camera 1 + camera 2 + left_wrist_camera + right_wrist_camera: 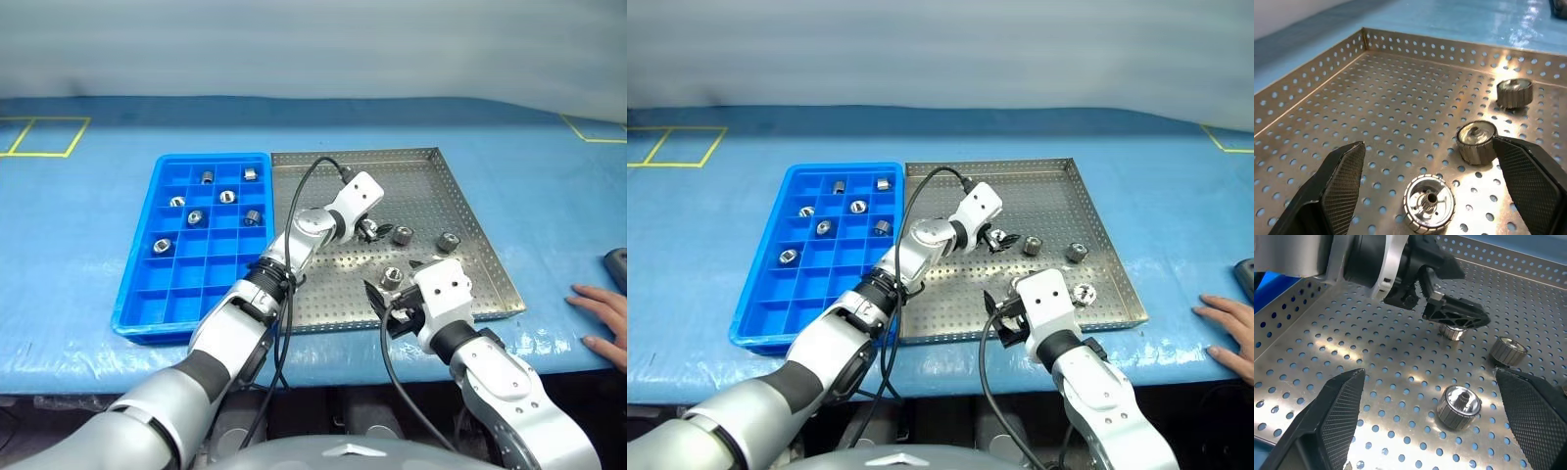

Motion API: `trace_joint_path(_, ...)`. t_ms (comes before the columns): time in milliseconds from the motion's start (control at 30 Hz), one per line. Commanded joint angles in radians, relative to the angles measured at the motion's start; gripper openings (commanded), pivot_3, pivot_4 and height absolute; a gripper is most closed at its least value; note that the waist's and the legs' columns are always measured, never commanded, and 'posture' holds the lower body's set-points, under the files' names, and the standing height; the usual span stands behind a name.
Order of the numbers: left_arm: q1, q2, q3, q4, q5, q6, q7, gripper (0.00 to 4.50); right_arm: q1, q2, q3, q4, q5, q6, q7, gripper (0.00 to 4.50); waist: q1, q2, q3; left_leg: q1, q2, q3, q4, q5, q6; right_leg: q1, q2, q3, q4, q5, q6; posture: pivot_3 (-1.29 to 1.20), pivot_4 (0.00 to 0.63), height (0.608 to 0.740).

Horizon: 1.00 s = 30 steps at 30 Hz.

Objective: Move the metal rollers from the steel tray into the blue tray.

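Note:
The steel tray lies right of the blue tray, which holds several metal rollers such as one. More rollers lie loose in the steel tray. My left gripper reaches over the steel tray's middle and is open. In the left wrist view one roller lies between its fingers and another sits by the other finger. My right gripper hovers open over the tray's near edge, facing a roller.
A person's hand rests on the blue table cover at the right, with a dark object just beyond it. Yellow tape marks lie at the far left. The left arm's cable arcs over the tray border.

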Motion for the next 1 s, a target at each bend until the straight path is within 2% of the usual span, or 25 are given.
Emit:
trace_joint_path(33,-0.058,-0.062,0.016,0.061,0.018,-0.068,0.035,4.48,0.003,0.005,-0.003,-0.051,-0.014,-0.013,-0.013,4.50,-0.001,0.000,0.000,0.000,0.000,0.000,0.000,0.000,0.000,0.000,0.000,0.000,0.000,0.000,0.000,-0.12,0.150,0.740)
trace_joint_path(267,-0.069,-0.103,0.060,0.163,-0.010,-0.143,-0.009,4.48,-0.026,0.000,0.006,-0.042,-0.019,-0.016,-0.002,4.50,-0.001,0.000,0.000,0.000,0.000,0.000,0.001,0.000,0.000,0.000,-0.001,0.000,0.000,0.001,0.001,-0.11,0.150,0.740)
trace_joint_path(733,-0.068,-0.135,0.082,0.203,-0.015,-0.209,-0.069,4.48,-0.046,-0.001,0.004,-0.036,-0.026,-0.011,0.008,4.50,-0.001,0.000,0.000,0.000,0.000,0.001,0.001,0.000,0.000,0.000,-0.001,0.001,0.000,0.001,0.001,-0.11,0.150,0.740)
trace_joint_path(833,-0.067,-0.138,0.074,0.213,-0.005,-0.213,-0.071,3.96,-0.041,0.002,0.005,-0.040,-0.031,-0.011,0.006,4.50,-0.001,0.000,0.000,0.000,0.000,0.001,0.001,0.000,0.000,0.000,-0.001,0.001,0.000,0.001,0.002,-0.11,0.150,0.740)
trace_joint_path(933,-0.067,-0.144,0.067,0.222,0.003,-0.217,-0.075,2.96,-0.037,0.005,0.005,-0.043,-0.034,-0.012,0.005,4.50,-0.001,0.000,0.000,0.000,0.000,0.000,0.001,0.000,0.000,0.000,-0.001,0.001,0.000,0.001,0.002,-0.11,0.150,0.740)
trace_joint_path(1000,-0.067,-0.147,0.065,0.227,0.004,-0.220,-0.077,2.96,-0.038,0.006,0.003,-0.042,-0.036,-0.012,0.005,4.50,-0.002,0.000,0.000,0.000,0.000,0.001,0.001,0.000,0.001,0.000,-0.001,0.001,0.000,0.001,0.002,-0.13,0.150,0.740)
